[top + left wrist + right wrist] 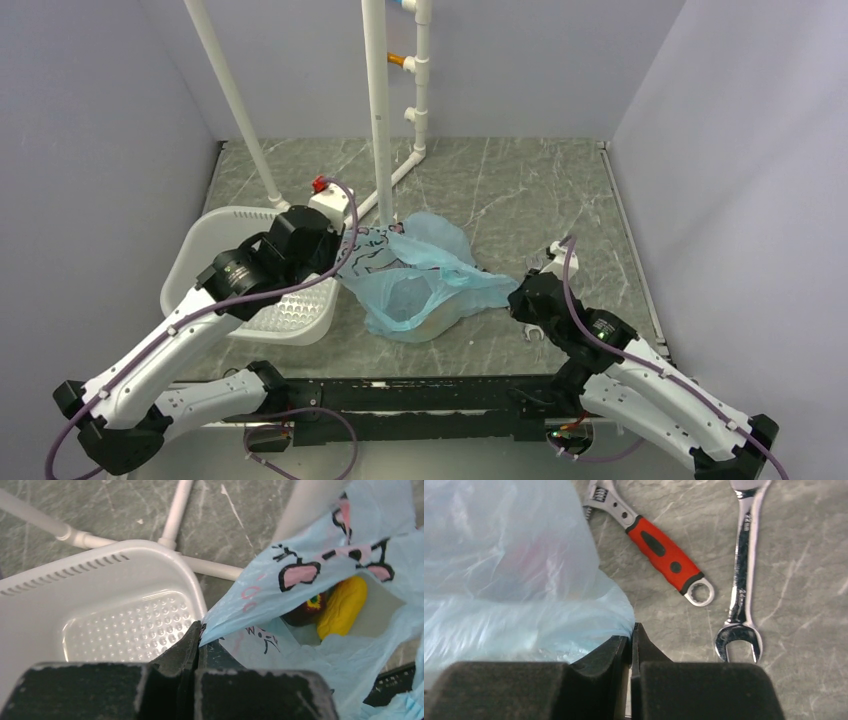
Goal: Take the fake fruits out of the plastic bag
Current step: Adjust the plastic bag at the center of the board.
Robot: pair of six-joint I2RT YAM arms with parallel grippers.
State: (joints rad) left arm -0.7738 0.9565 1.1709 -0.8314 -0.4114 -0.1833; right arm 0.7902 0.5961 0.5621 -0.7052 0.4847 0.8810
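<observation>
Plastic bag (425,290) tight between clenched fingers of left gripper (198,631) and right gripper (630,632) (one edge each)

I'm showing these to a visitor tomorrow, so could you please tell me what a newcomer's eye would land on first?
The light-blue plastic bag sits in the middle of the table, pinched at its edges by the left tool and right tool. Through its opening show a yellow fruit and a maroon fruit. Beside the bag lies a red-handled wrench.
</observation>
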